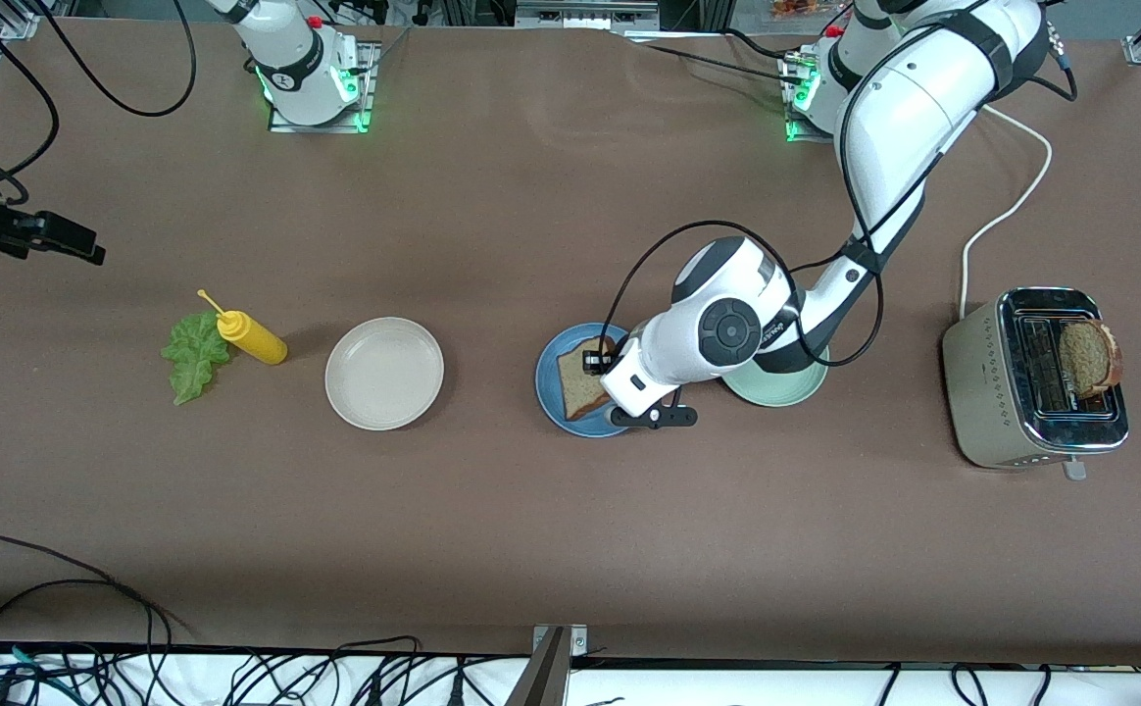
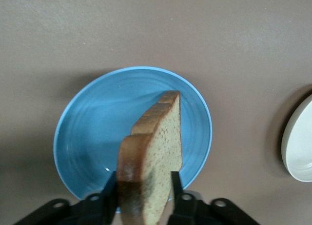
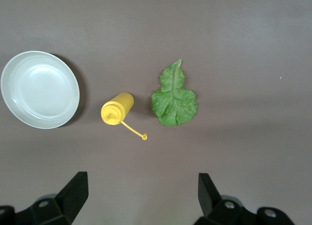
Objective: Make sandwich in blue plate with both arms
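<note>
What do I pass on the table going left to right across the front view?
Lettuce leaf → yellow squeeze bottle → cream plate → blue plate with a bread slice at the left end effector → pale green plate → toaster holding another bread slice.

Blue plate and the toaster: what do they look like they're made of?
The blue plate looks like glossy plastic or glazed ceramic: faint concentric rings and soft highlights show, but the look leaves it open. The toaster looks like metal, with a matte champagne body and a mirror-chrome top around the slots.
</note>
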Controlling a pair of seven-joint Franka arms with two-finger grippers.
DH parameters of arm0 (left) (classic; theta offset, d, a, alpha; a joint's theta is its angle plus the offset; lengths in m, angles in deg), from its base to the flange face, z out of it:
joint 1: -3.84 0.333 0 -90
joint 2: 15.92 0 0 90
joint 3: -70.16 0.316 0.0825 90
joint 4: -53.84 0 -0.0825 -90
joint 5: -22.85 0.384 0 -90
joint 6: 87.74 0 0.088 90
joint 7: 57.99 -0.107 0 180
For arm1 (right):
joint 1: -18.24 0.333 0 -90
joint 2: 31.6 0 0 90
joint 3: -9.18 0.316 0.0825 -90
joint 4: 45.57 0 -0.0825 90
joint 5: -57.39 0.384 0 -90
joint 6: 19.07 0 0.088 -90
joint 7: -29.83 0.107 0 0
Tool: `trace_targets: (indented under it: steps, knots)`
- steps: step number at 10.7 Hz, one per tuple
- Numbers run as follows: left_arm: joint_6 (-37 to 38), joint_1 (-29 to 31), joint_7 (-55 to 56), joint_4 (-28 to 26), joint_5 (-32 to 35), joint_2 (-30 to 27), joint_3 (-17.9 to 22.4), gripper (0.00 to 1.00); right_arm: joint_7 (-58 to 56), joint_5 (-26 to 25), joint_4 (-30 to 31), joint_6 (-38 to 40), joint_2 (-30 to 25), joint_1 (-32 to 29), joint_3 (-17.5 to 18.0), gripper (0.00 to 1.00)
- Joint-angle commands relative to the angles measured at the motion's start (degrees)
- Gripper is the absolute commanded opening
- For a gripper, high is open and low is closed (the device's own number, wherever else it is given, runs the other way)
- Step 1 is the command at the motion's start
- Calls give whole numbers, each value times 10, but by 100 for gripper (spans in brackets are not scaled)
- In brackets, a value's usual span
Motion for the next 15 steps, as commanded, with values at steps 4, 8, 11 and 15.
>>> trace_targets:
  steps: [4, 8, 11, 15]
  knots:
    - [86, 14, 7, 8, 64, -51, 6, 100, -75, -9, 105, -135, -2, -21, -36, 100]
    - [166, 27, 7, 8, 65, -123, 16, 100, -77, -21, 192, -272, 29, -28, -40, 100]
    - [235, 36, -11, 8, 64, -194, 45, 100, -75, -21, 208, -334, 77, -40, -40, 100]
    - [298, 44, -86, 12, 50, -279, 99, 100, -67, -20, 207, -373, 118, -41, -40, 100]
